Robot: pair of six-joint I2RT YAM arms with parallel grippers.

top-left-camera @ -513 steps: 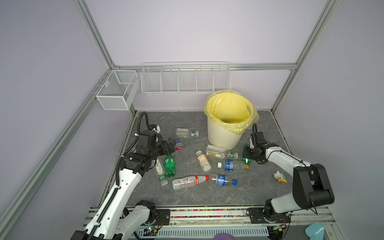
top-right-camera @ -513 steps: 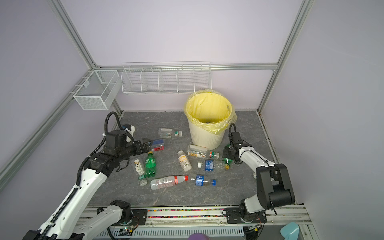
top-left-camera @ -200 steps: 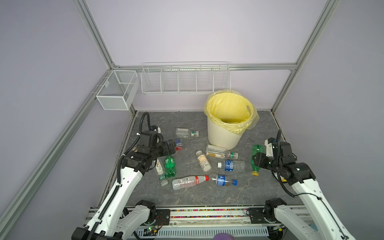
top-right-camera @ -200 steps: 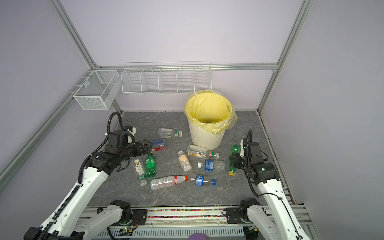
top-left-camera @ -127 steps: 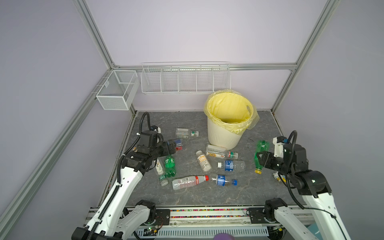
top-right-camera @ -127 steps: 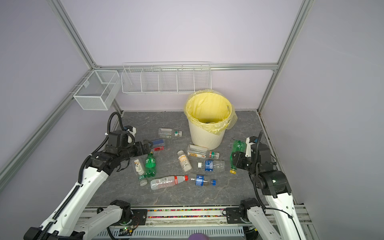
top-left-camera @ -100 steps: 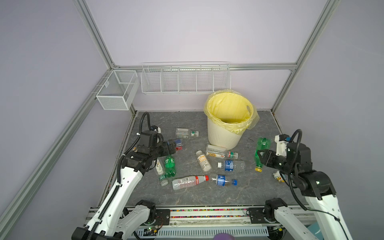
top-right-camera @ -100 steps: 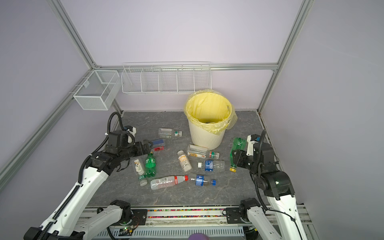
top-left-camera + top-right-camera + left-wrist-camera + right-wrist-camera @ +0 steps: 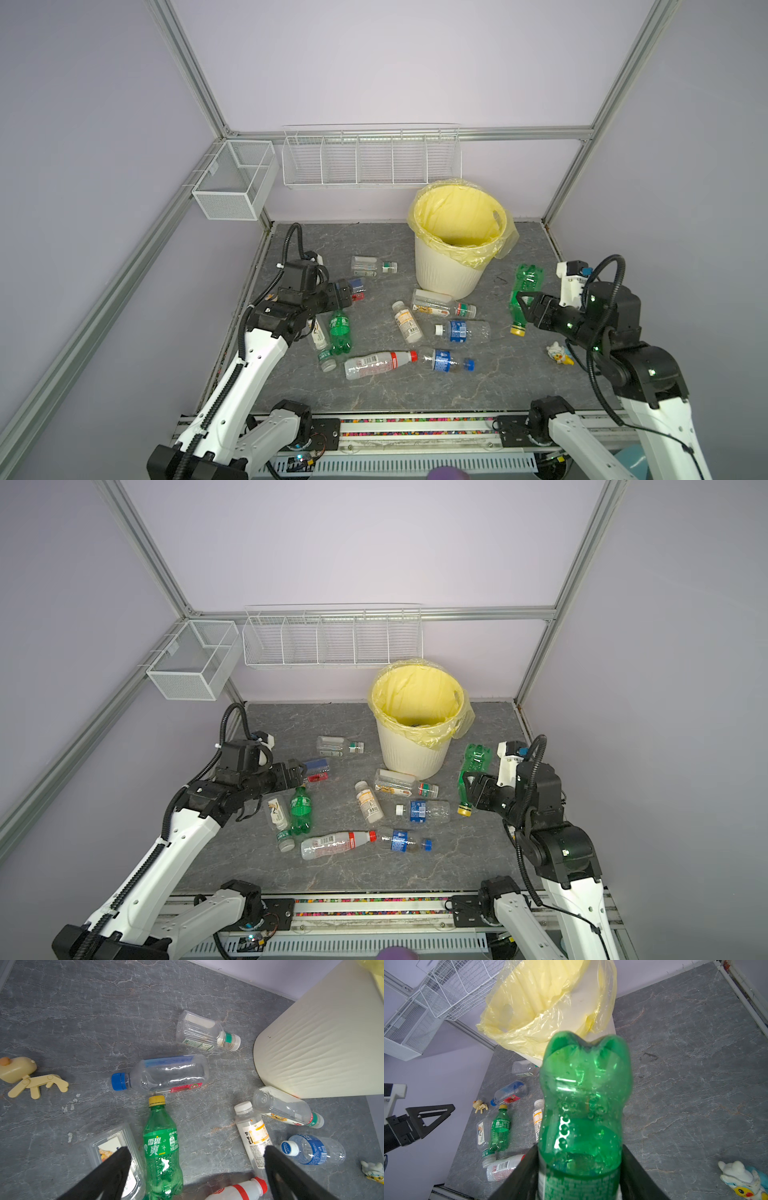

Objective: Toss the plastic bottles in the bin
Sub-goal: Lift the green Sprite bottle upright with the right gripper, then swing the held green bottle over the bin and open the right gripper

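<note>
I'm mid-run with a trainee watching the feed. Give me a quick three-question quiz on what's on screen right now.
1. True or false: the right gripper is shut on a green plastic bottle with a yellow cap, held off the table.
2. Multiple choice: the cream-white ribbed round bin lined with a yellow bag is A) upright, B) tipped on its side, C) upside down.
3. Fill in: the left gripper holds nothing; its jaws stand ___.

Key: 1 true; 2 A; 3 open.
</note>
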